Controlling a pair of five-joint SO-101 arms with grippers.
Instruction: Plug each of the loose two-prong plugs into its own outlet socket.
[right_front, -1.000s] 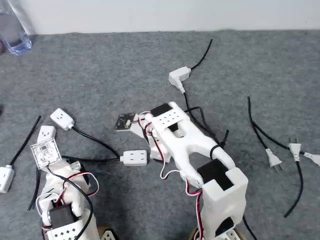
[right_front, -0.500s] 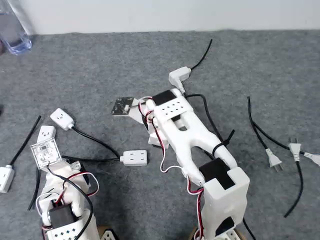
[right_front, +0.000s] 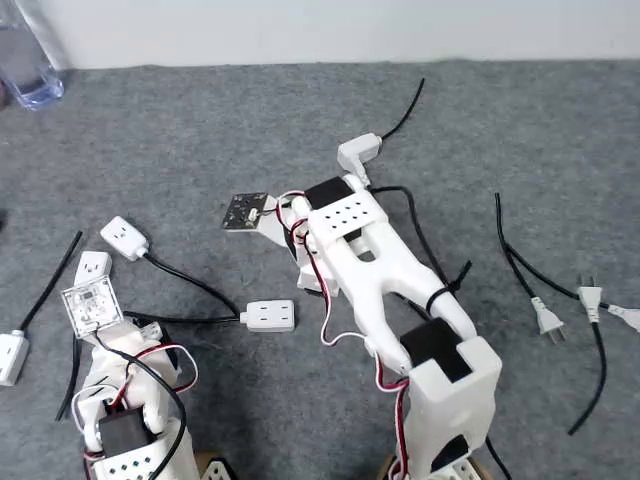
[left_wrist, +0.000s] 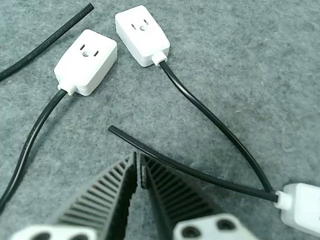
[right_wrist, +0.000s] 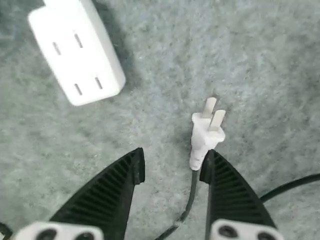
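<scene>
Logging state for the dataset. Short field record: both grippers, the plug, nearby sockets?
left gripper: fingers shut, holding nothing
right gripper: fingers open, holding nothing
two-prong plug: flat on the grey carpet, just past the right gripper's fingertips, unplugged
double outlet socket: beside that plug, apart from it, slots empty
single outlet sockets: two ahead of the left gripper, both empty
other loose plugs: three, at the high view's right side

- Bare carpet (right_wrist: 165, 100) lies between the spread fingers of the right gripper (right_wrist: 172, 159); a two-prong plug (right_wrist: 206, 131) sits just ahead of one fingertip.
- A black cord (left_wrist: 190, 170) crosses just ahead of the near-touching tips of the left gripper (left_wrist: 138, 167).
- Beyond it, two outlet sockets (left_wrist: 86, 62) (left_wrist: 142, 29) lie side by side, a strip of carpet between them.
</scene>
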